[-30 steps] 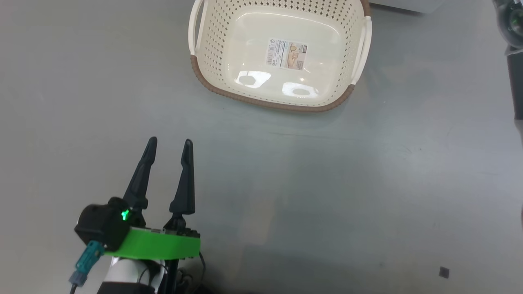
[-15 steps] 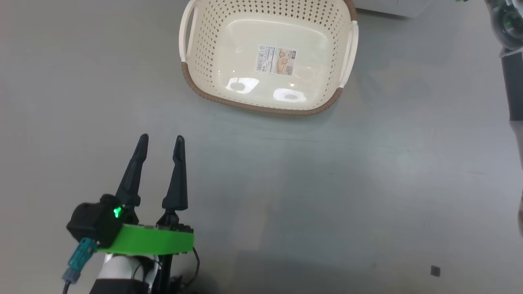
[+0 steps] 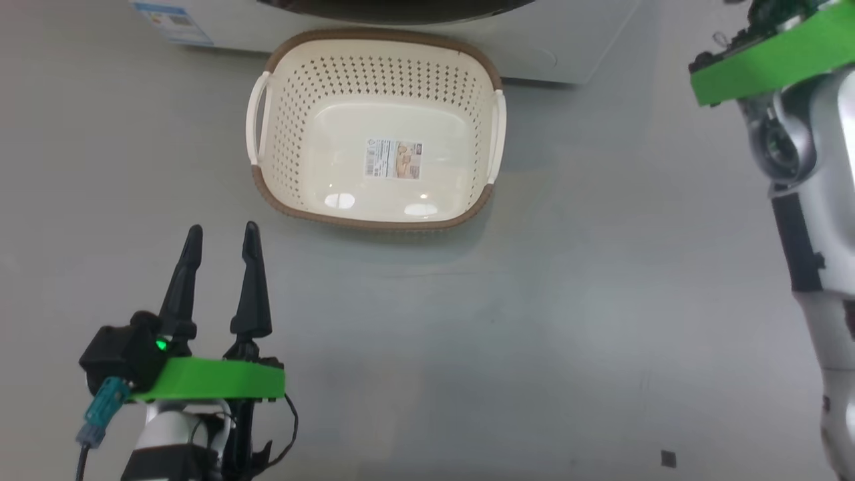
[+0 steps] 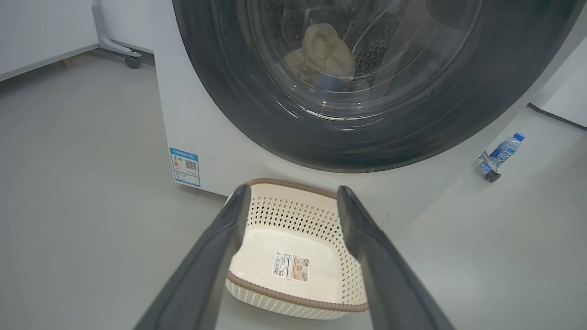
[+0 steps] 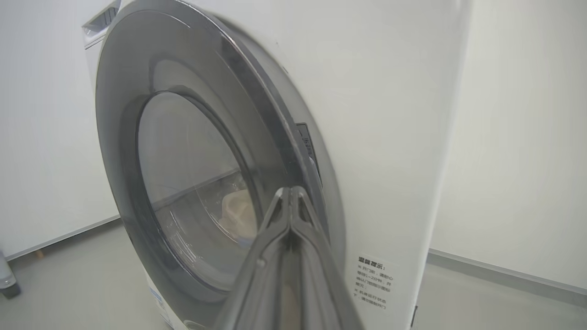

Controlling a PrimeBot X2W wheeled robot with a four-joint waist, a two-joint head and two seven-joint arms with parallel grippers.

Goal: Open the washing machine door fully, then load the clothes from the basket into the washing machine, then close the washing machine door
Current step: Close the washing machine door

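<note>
Left pincer point(image 3: 222, 229) agape near basket point(image 3: 374, 224)

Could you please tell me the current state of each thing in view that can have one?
washing machine door: looks fully shut.
clothes: already loaded, lying behind the door's glass.
basket: upright on the floor, empty.
left pincer: open, holding nothing.
right pincer: shut, holding nothing, tips near the door's rim.

Smooth grey floor point(image 3: 534, 334), plain white walls point(image 5: 518, 137), grey baseboard point(image 5: 504, 275); blue-capped water bottle point(image 4: 502, 153) on floor; white frame leg point(image 4: 107, 43) with black caster point(image 4: 133, 62).
</note>
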